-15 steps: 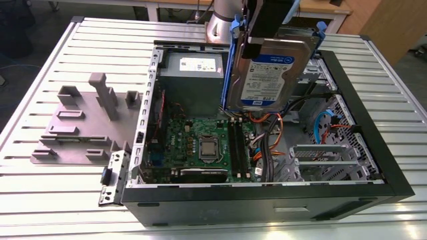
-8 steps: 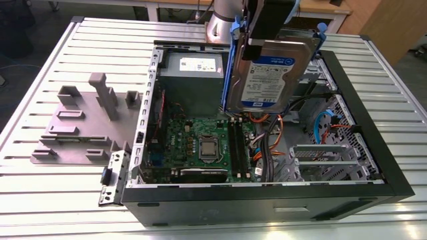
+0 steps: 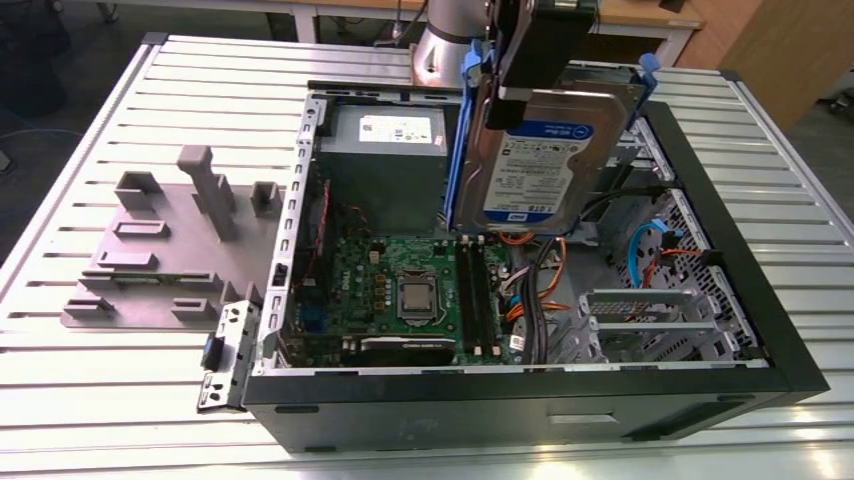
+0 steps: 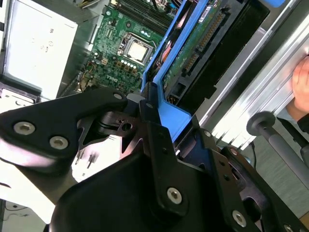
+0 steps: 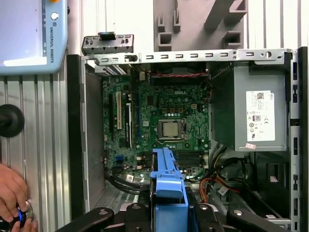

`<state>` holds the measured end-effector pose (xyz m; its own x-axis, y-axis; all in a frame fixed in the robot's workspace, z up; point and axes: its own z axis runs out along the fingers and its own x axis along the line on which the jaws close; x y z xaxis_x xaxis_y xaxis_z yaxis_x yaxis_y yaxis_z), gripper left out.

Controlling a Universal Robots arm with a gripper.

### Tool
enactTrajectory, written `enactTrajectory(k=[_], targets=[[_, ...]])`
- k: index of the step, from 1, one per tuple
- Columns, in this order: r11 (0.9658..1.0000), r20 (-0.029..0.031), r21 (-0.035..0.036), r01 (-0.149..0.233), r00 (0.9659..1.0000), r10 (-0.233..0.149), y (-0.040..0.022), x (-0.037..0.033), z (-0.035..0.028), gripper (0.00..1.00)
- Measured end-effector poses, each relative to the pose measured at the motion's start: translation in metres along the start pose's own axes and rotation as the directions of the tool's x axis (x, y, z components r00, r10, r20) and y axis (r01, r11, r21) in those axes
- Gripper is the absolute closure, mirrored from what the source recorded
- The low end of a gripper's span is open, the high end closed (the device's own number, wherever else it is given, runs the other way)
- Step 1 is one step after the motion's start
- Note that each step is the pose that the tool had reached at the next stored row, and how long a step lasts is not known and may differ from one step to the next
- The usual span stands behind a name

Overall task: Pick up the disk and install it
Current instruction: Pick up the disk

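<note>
While the jaws clamp the disk (image 3: 554, 150) upright over the open case (image 3: 534, 405), its blue-and-white label (image 3: 531, 172) shows.

Slatted metal table (image 3: 107, 400) fronts seemingly wooden furniture (image 3: 787, 45)

The arm (image 3: 447, 45) hangs the gripper (image 3: 518, 95) high, its fingers (image 4: 157, 140) clamped on the upright disk (image 3: 554, 160).

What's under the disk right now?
Inside the open case, memory slots and orange cables lie below the disk, held upright by the gripper. The spot directly beneath is hidden.
</note>
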<state>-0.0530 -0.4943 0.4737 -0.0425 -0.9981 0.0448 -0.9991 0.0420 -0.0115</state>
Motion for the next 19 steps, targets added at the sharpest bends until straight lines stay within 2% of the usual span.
enactTrajectory(k=[15,19], targets=[[1.0,-0.0011,0.0001,0.0,1.0,0.0,-0.001,0.02,0.0015,0.64],[1.0,0.0096,-0.0004,0.0,1.0,0.0,-0.0017,0.0236,0.0016,0.64]])
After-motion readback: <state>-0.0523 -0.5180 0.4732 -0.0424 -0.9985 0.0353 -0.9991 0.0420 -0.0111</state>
